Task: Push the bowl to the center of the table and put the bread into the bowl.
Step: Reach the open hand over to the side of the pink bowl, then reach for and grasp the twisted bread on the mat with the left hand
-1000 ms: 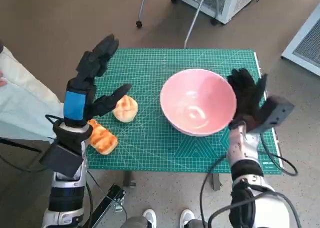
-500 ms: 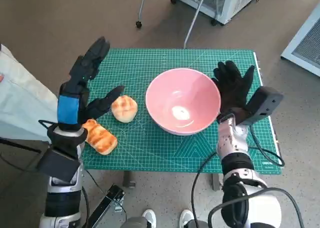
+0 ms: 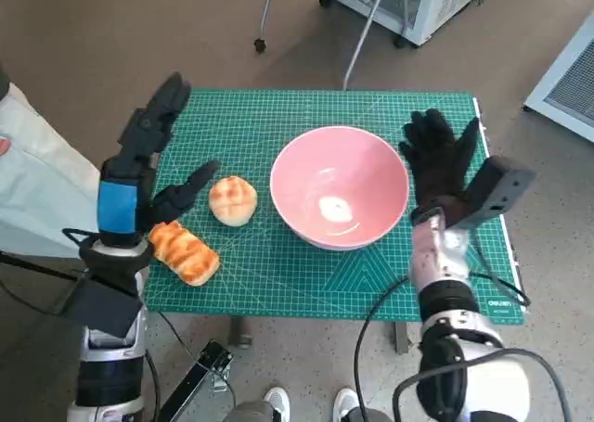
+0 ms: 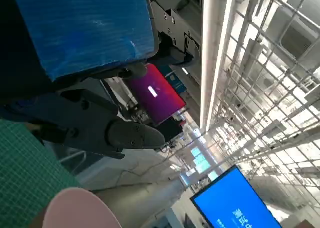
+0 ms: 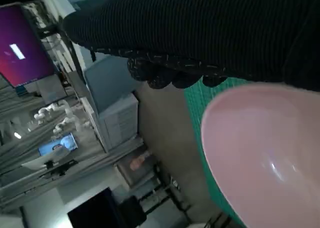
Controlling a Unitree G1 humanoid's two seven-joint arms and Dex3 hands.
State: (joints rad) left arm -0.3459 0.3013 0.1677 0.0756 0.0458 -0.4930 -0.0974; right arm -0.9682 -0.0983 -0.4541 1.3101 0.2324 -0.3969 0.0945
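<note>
A pink bowl (image 3: 340, 185) stands near the middle of the green mat (image 3: 278, 274); its rim also shows in the right wrist view (image 5: 260, 153) and the left wrist view (image 4: 75, 210). A round bun (image 3: 232, 200) lies just left of the bowl. A longer bread roll (image 3: 186, 252) lies at the mat's near left. My left hand (image 3: 148, 153) hovers open above the mat's left side, beside the bun, holding nothing. My gloved right hand (image 3: 444, 162) is open with fingers spread, just right of the bowl's rim.
A person's pale clothing (image 3: 37, 190) is at the left edge. White cabinets (image 3: 418, 0) and a chair leg (image 3: 264, 14) stand on the floor beyond the table. A cable (image 3: 501, 287) hangs by the mat's near right corner.
The bowl slid left toward the mat's middle with my right hand behind it, then stopped. That hand now sits slightly off the rim. My left hand drifted a little left.
</note>
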